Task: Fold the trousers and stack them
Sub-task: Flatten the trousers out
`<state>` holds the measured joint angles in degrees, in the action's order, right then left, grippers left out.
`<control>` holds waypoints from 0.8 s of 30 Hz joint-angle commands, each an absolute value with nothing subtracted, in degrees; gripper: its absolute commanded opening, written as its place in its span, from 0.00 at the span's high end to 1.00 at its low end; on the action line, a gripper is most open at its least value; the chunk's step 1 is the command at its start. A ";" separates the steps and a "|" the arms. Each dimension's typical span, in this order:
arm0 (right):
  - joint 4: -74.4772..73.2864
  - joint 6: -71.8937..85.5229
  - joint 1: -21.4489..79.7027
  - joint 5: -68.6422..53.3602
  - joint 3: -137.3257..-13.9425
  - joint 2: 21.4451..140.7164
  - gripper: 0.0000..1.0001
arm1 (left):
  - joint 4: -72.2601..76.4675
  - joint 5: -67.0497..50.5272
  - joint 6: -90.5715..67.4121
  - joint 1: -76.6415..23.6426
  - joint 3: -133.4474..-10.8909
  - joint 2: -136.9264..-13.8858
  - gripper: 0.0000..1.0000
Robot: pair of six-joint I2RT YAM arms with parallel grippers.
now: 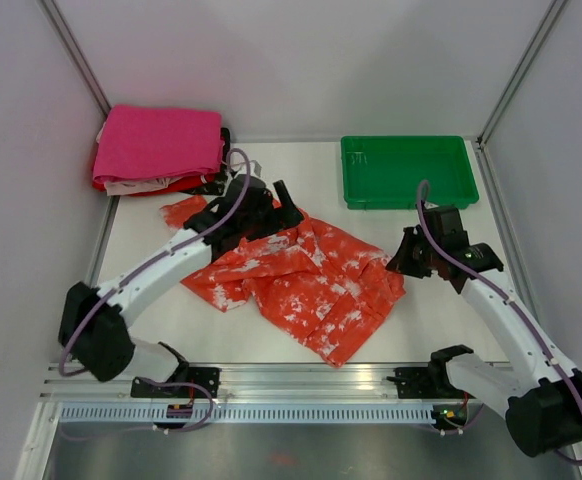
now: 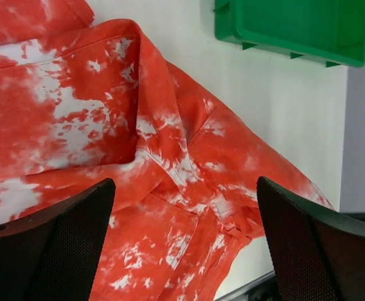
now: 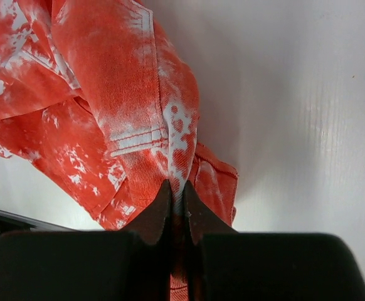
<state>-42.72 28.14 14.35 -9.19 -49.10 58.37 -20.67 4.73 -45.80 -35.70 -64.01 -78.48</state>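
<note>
The trousers (image 1: 306, 280) lie in a rumpled heap in the middle of the table (image 1: 441, 315), orange-red with white blotches. They are spread flat in places and creased in others. One narrow end reaches toward the far left corner, and a broad lobe hangs toward the near edge.

In my left wrist view the cloth (image 2: 95, 119) fills most of the frame, with a raised fold running down the middle. In my right wrist view a stitched hem of it (image 3: 126, 100) rises up to my fingertips.

My right hand (image 1: 409, 256) sits at the right edge of the heap, its fingers (image 3: 160, 210) pressed together with a pinch of that hem caught between them. My left hand (image 1: 274, 205) is over the far left part of the trousers. Its two fingers (image 2: 76, 238) stand wide apart with nothing between them, only the cloth below. Their tips do not touch the fabric.

Beyond the trousers, a green tray (image 1: 408, 170) sits at the far right of the table, apart from the cloth, and its corner shows at the top of my left wrist view (image 2: 295, 28). At the far left corner a folded pink cloth (image 1: 156, 140) lies on top of a small pile, with red and white edges peeking out beneath it. The narrow end of the trousers comes near that pile.
</note>
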 commanded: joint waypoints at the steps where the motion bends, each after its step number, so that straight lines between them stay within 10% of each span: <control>1: -41.39 29.88 14.15 -8.97 -49.22 56.61 1.00 | -23.73 8.17 -50.97 -35.68 -69.41 -87.78 0.02; 16: -43.51 28.48 14.15 -10.98 -47.11 52.82 0.99 | -17.94 7.39 -53.09 -36.30 -85.25 -112.67 0.08; 22: -43.24 27.95 14.15 -11.95 -46.23 52.91 1.00 | -10.73 4.40 -51.86 -36.30 -85.43 -114.52 0.57; 23: -43.07 28.04 14.15 -11.78 -46.06 52.91 1.00 | -9.94 4.39 -51.77 -36.30 -85.34 -114.35 0.89; 24: -42.89 27.95 14.15 -11.69 -46.14 52.82 1.00 | -9.76 4.66 -51.68 -36.30 -84.65 -113.56 0.98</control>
